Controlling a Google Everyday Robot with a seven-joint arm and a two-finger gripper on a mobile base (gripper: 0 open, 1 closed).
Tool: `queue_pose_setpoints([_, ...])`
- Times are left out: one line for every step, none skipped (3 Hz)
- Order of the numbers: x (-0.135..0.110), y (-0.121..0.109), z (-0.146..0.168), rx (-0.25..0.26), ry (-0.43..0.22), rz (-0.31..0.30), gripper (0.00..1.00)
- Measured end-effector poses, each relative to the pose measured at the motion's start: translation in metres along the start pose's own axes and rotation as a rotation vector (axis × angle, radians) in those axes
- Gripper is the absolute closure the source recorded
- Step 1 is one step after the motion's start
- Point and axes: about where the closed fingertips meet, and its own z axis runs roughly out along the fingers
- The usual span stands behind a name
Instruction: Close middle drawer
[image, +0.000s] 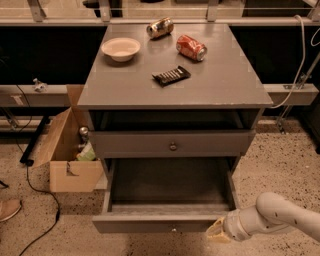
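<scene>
Camera view: the middle drawer stands pulled out at 6 o'clock, low on the cabinet (its bare grey inside showing). The gripper sits at 5 o'clock, just beside the drawer front's right end; I cannot tell how wide it stands.
</scene>
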Motion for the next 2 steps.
queue_pose_setpoints([0.001,-0.002,0.0,0.006,-0.004,-0.012,1.0])
queue_pose_setpoints([-0.001,-0.014,0.002,0.05,-0.03,-0.06,1.0])
